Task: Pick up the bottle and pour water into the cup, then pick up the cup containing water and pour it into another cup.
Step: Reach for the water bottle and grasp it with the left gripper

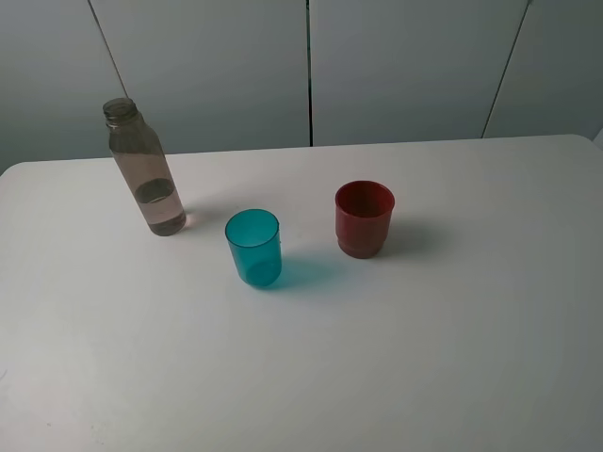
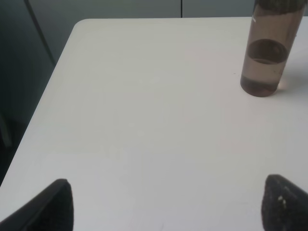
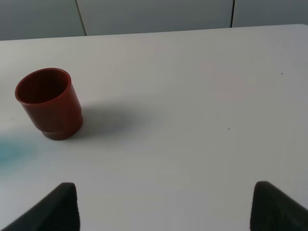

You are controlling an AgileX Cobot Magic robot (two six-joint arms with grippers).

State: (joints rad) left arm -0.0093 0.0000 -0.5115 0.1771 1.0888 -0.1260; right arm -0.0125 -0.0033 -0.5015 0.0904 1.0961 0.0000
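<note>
A white table (image 1: 424,377) with a rounded far-left corner stands before grey wall panels (image 1: 217,66). At far left, near that corner, the bottle (image 1: 146,174) stands upright and uncapped, with liquid in its lower part. To its right and nearer, the cup (image 1: 253,248), teal, stands upright, apart from both neighbours. Further right stands another cup (image 1: 364,218), dark red and upright. Open tabletop spreads in front and to the right. The left gripper (image 2: 171,207) has its fingers spread wide over the table, holding nothing. The right gripper (image 3: 168,207) is the same.

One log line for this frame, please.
stage: nothing grasped | bottle upright, part full | teal cup upright | red cup upright | left jaws open | right jaws open
</note>
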